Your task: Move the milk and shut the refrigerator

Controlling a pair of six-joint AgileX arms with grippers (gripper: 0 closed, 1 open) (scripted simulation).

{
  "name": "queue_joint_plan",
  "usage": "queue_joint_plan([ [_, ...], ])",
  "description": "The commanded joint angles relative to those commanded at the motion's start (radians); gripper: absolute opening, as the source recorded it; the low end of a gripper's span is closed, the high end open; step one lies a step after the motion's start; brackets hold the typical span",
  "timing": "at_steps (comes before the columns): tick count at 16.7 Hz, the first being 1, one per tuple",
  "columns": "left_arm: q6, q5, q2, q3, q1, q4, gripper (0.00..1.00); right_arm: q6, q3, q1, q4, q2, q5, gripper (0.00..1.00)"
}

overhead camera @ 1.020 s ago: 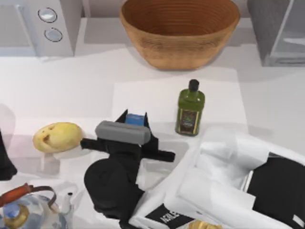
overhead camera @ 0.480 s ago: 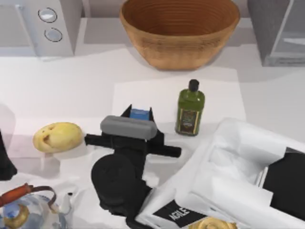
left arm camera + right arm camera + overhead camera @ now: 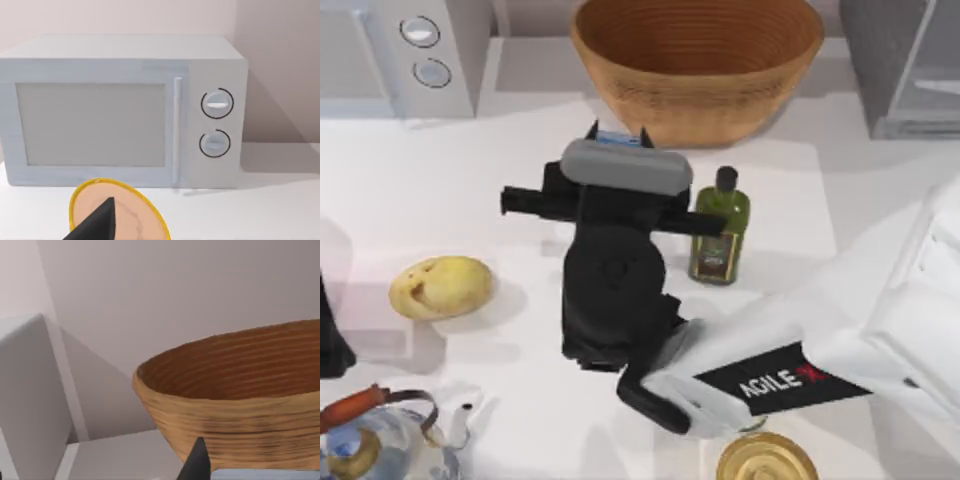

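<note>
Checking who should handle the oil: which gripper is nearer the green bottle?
The right. The right gripper is just left of the green bottle, holding the milk near the basket. The left gripper sits at the table's far left edge.

White right arm [image 3: 840,350] marked "AGILE", black wrist, grey-topped black gripper [image 3: 618,140].
</note>
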Motion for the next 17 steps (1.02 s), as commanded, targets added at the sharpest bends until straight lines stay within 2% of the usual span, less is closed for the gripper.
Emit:
queue_joint_plan([
  [4,0.000,0.000,0.000,0.000,0.000,0.000,1.00,0.011,-0.155,-0.176,-0.018,-0.172,-0.225,0.00],
  [13,0.000,0.000,0.000,0.000,0.000,0.000,1.00,-0.003,-0.598,-0.698,-0.078,-0.469,-0.776,0.00],
  [17,0.000,0.000,0.000,0.000,0.000,0.000,1.00,-0.025,-0.709,-0.891,-0.085,-0.608,-0.961,0.00],
])
